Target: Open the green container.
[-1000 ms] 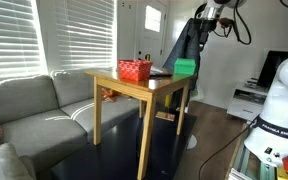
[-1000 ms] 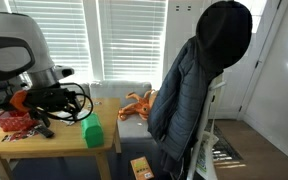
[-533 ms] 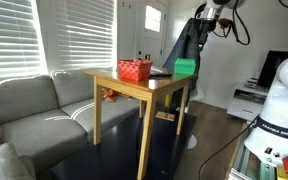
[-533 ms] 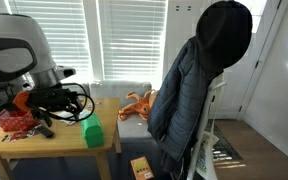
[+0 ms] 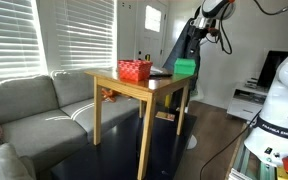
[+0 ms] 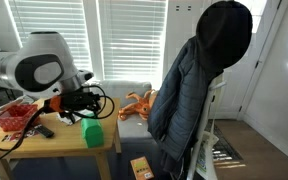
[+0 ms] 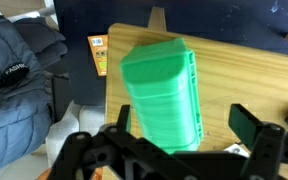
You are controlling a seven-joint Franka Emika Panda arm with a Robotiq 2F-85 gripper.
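The green container is a bright green ribbed plastic box with its lid shut, lying on the wooden table near its edge. It shows in both exterior views. My gripper is open and hovers just above the container, with one black finger on each side of it and neither touching it. In an exterior view the gripper hangs over the container.
A red mesh basket stands on the table's other end, with a black remote beside it. A blue-grey jacket hangs on a coat stand next to the table. A small box lies on the floor. A grey couch is nearby.
The arm has moved a short way sideways and slightly down to above the green container. The container has not moved.
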